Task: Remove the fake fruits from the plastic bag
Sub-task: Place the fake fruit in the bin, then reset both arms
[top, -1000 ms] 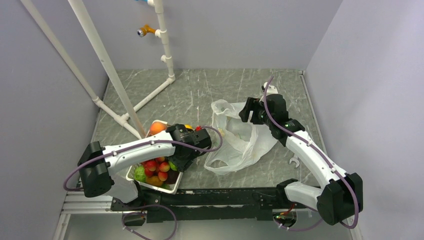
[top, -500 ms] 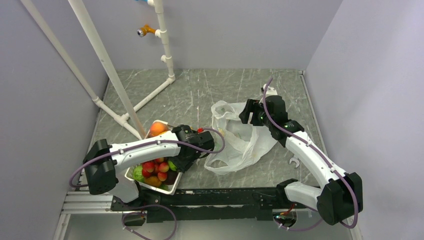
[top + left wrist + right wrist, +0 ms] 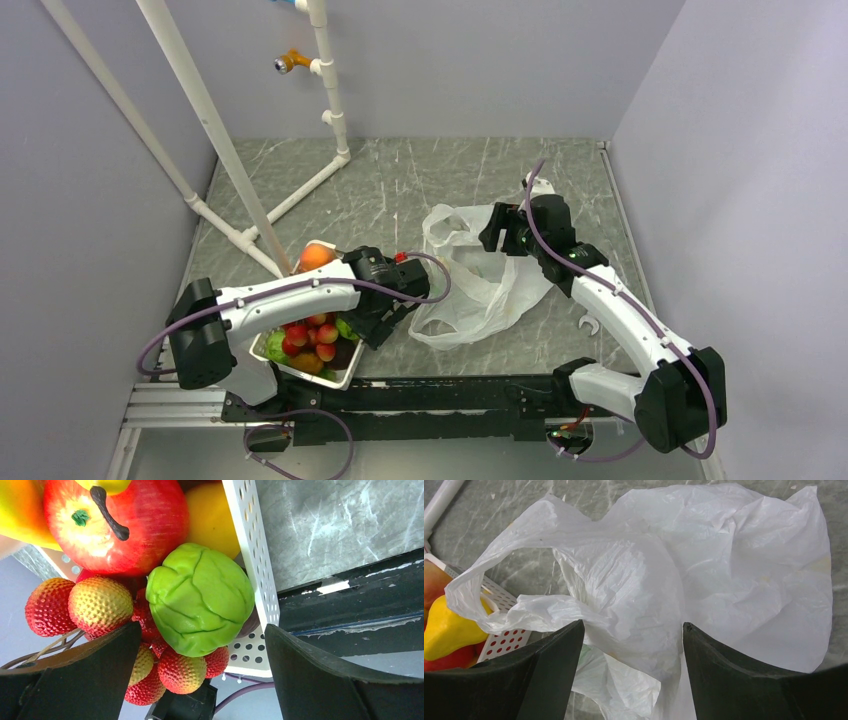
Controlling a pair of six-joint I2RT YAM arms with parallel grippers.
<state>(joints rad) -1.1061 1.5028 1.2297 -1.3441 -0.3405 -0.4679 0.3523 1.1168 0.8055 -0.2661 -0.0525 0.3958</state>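
The plastic bag hasn't budged since a second ago. Only our left claw opened wider. The bag's limp, crinkly, see-through white, lying flat on the worktop right under our right claw. It's stretched crosswise, with the handle loop pointing to that claw's left. Both claws are spread apart, gripping nothing. The green fruit sits below the left one.
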